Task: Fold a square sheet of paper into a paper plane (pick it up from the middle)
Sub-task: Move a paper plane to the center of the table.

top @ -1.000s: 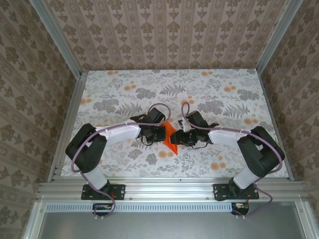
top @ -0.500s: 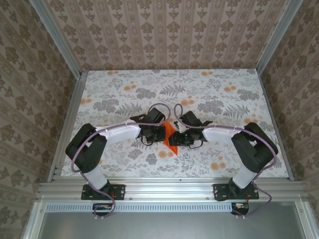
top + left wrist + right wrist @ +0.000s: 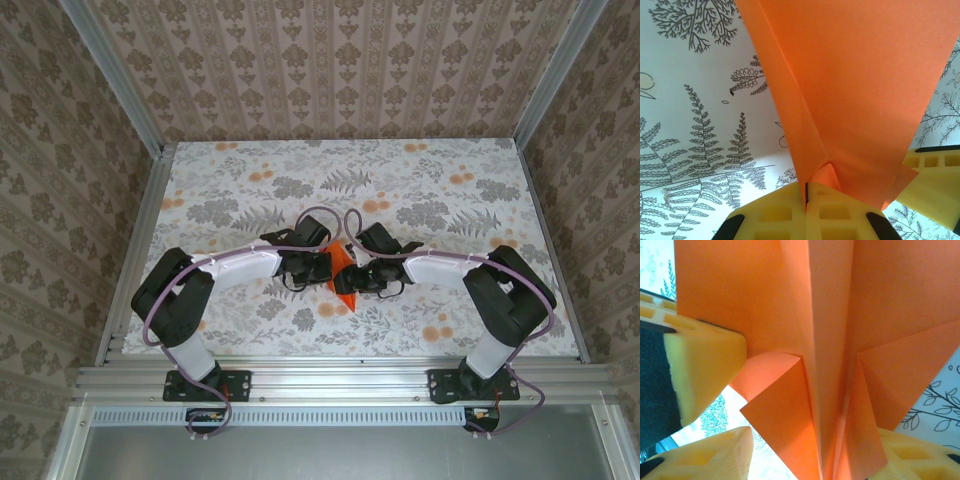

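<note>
**Fig. – Two claws at one sheet, three views.**

**(a) Overhead cam.** My L claw (image 3: pixel 322 268) and R claw (image 3: pixel 358 279) meet near the ctr of the floral-print table (image 3: pixel 450 200). The paper plane (image 3: pixel 344 290), bright orange and part-folded, sits btwn them. Its lower corner points to approx. 6 o'clk, toward the table's near edge. A larger orange patch shows at 11 o'clk of that corner, in the gap btwn the claws. L claw is at the paper's 10 o'clk and R claw at its 3 o'clk, each touching or just beside it. I cannot tell from above whether the plane rests on the table or is lifted.

**(b) L wrist cam.** My L claw is clenched on the plane. Its two yellow fingers (image 3: pixel 775 217) meet flush at 6 o'clk of the view, w/ a folded ridge of paper nipped in the seam. From there the sheet fans out toward 12 o'clk as a broad orange face, w/ one long crease running to 11 o'clk. One finger of my R claw (image 3: pixel 935 175) shows at 4 o'clk, just beside the paper's lower corner.

**(c) R wrist cam.** My R claw is released, jaws apart, w/ one finger at 7 o'clk (image 3: pixel 710 457) and the other at 5 o'clk (image 3: pixel 915 452). The plane's ctr crease and two triangular flaps stand btwn them. Table print shows in the gap btwn the 7 o'clk finger and the nearest flap, so that one is clear of the paper. The 5 o'clk finger is partly hidden behind a flap, and I cannot tell if it makes contact. My L claw's fingertip (image 3: pixel 705 365), yellow w/ black backing, lies at 9 o'clk against the paper.
</note>
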You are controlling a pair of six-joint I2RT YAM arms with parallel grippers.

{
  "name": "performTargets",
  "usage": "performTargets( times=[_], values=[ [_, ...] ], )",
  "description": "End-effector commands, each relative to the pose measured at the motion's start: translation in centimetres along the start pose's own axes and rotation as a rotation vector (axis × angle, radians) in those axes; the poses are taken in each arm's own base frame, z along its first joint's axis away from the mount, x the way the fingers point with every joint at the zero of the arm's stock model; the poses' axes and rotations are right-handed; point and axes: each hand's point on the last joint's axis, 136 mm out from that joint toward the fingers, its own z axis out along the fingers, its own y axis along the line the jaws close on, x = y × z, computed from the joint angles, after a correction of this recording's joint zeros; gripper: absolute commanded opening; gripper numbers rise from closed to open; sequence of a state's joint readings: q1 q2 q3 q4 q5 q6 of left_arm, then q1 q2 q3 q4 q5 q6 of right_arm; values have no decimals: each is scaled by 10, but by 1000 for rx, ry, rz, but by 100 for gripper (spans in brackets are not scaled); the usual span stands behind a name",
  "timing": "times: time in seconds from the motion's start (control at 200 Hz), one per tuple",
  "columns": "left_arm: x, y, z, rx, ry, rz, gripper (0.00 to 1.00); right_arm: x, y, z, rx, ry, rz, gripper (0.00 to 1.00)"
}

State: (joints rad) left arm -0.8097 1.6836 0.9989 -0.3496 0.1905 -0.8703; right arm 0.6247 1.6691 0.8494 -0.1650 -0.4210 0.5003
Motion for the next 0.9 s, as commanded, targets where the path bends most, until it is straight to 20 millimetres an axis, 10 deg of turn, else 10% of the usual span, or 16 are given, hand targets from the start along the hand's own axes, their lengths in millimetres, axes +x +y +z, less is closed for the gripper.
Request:
performTargets(
  times=[0.0,0.895],
  values=[
    [-1,-1,0,12,5,9,0,-1,6,-1,-27,-9,-15,58],
    [-2,-3,-1,21,0,9,1,4,-20,7,204,29,-63,16]
  ],
)
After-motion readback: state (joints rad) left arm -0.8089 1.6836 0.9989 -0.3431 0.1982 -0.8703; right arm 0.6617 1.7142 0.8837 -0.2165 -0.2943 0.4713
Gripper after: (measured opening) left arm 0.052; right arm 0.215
